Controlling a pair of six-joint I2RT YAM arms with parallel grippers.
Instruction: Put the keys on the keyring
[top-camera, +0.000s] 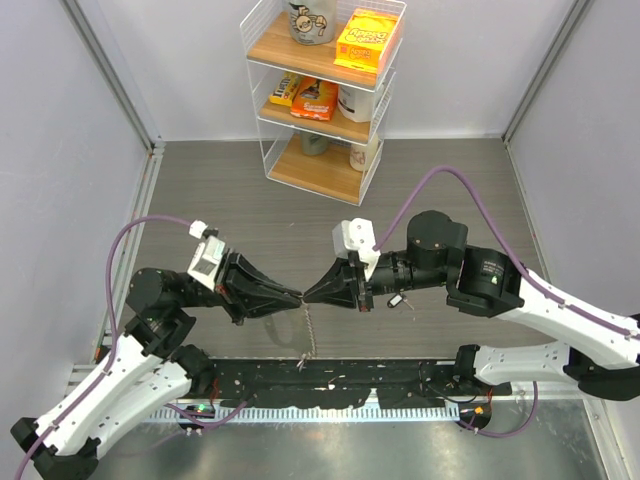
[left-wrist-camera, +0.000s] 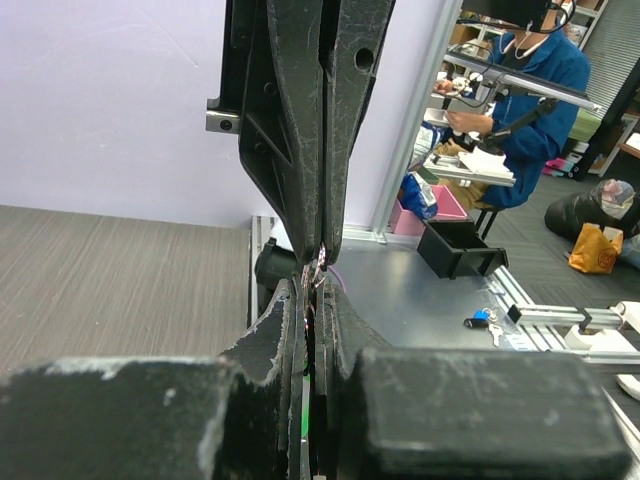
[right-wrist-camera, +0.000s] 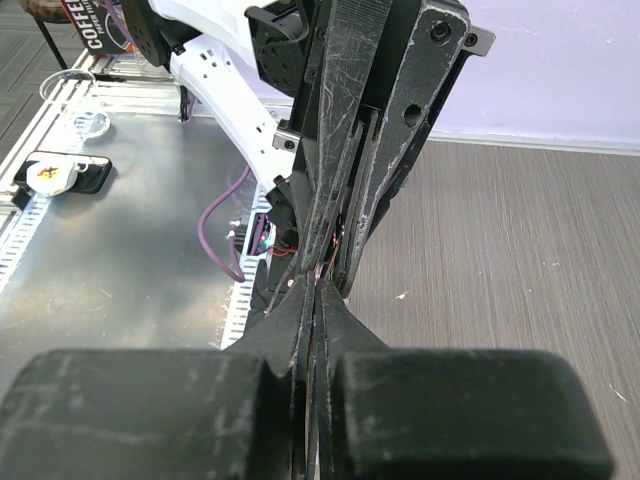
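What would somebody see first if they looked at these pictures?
Two black robot claws meeting tip to tip in the middle: the left gripper and the right gripper, both pinched shut. The keyring, a thin chain, trails from where they meet. At the back stands a wire shelf with colourful boxes.

Wire rack at far end of grey wood-grain table, three wooden shelves. Top shelf: yellow box beside printed tin. Middle shelf: orange packet, white cup right of it. Lower shelf: pale cup (partly hidden by shelf above). Left wrist view, beyond table: person in blue top at desk, black open box on metal surface, orange bag on floor.
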